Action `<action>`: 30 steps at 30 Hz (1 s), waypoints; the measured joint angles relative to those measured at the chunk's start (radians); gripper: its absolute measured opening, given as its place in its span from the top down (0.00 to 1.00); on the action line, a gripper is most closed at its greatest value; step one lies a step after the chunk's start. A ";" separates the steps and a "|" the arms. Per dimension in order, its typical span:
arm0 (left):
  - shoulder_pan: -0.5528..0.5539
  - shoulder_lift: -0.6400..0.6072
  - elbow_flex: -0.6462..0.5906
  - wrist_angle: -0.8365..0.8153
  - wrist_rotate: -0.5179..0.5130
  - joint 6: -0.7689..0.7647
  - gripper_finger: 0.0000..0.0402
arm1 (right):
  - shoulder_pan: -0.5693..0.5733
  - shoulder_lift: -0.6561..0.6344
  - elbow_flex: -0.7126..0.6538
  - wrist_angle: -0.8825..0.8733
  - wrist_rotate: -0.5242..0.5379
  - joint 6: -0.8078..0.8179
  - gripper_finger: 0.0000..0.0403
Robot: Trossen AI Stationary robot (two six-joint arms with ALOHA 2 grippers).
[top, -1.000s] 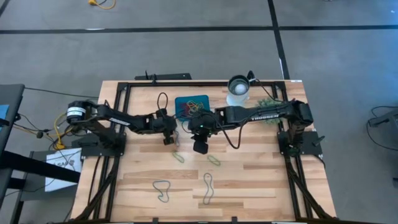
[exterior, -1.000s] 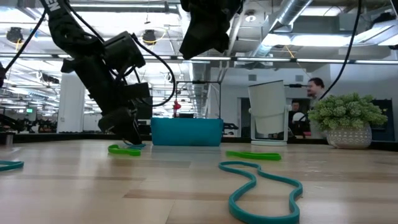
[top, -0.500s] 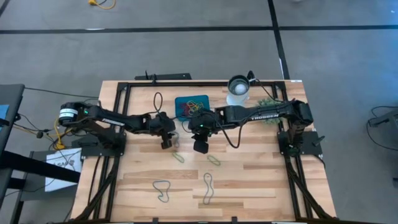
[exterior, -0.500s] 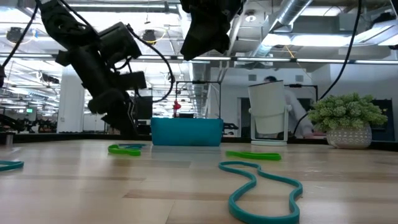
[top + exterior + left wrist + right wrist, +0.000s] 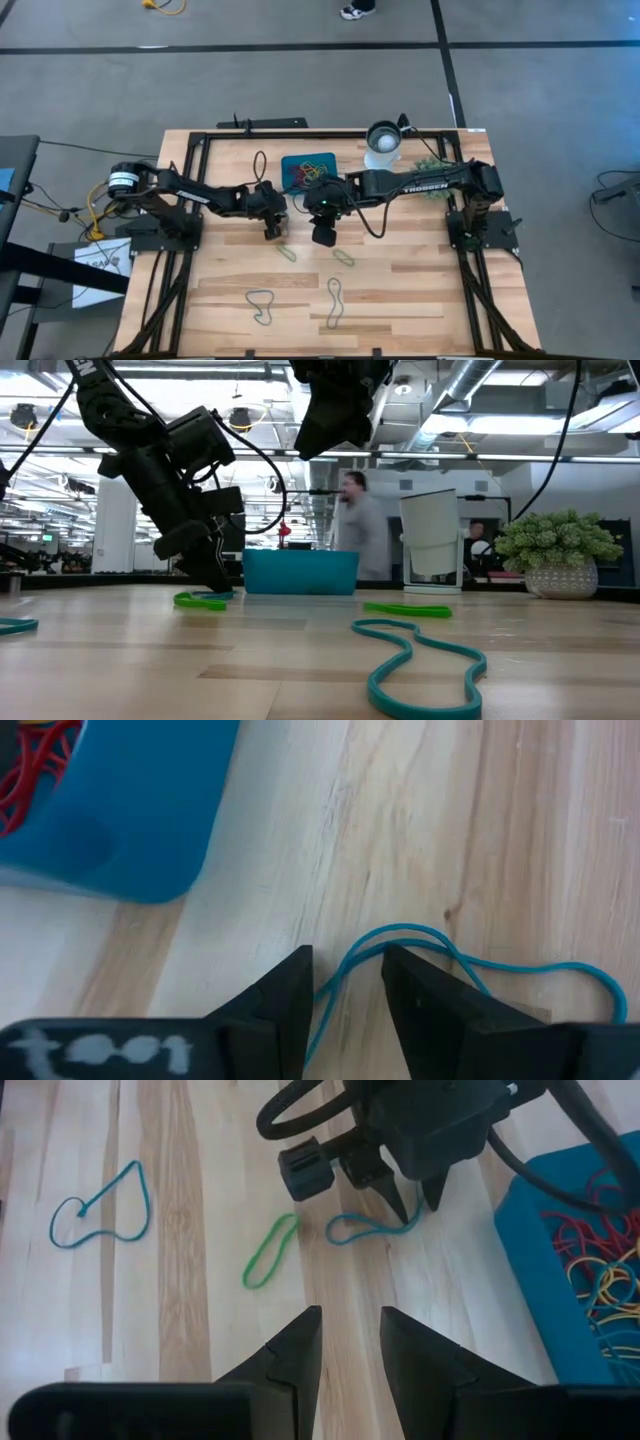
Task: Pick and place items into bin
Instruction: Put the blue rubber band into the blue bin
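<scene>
My left gripper [image 5: 347, 955] is open and low over the table beside the teal-blue bin [image 5: 308, 170]. Its fingers stand on either side of one end of a thin teal rubber band [image 5: 470, 965] that lies flat on the wood. The right wrist view shows the same gripper [image 5: 415, 1200] over that band [image 5: 365, 1228]. My right gripper [image 5: 350, 1320] is open and empty, high above the table's middle [image 5: 322, 238]. The bin [image 5: 560, 1280] holds red and yellow bands. Two green bands [image 5: 288, 252] [image 5: 344, 257] and two teal loops [image 5: 260, 305] [image 5: 334, 302] lie flat on the table. My left gripper comes from above, slanting down, with one finger [image 5: 290, 985] on each side of the teal band's looped end [image 5: 385, 938]. The band lies flat and slack on the table. Whether a finger touches it I cannot tell.
A white-and-metal cup [image 5: 383, 140] and a spiky green plant [image 5: 560, 550] stand at the far right of the table. My left arm's cable arches above the table left of the bin. Black frame rails run along the table's edges. A person [image 5: 360, 530] passes in the room behind.
My left gripper shifted and tipped a little, staying low at the teal band beside the bin. My right gripper stayed still above. The bands on the table did not move.
</scene>
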 joint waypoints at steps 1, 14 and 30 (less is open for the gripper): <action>0.000 0.000 0.000 -0.001 0.001 -0.001 0.71 | 0.000 0.000 0.000 0.000 0.000 0.000 0.76; -0.002 -0.019 -0.001 -0.038 0.027 0.005 0.99 | 0.000 -0.001 0.000 -0.135 0.000 -0.001 0.76; -0.099 -0.205 0.132 -0.350 -0.114 -0.038 1.00 | -0.116 -0.033 -0.001 -0.491 0.000 -0.070 0.76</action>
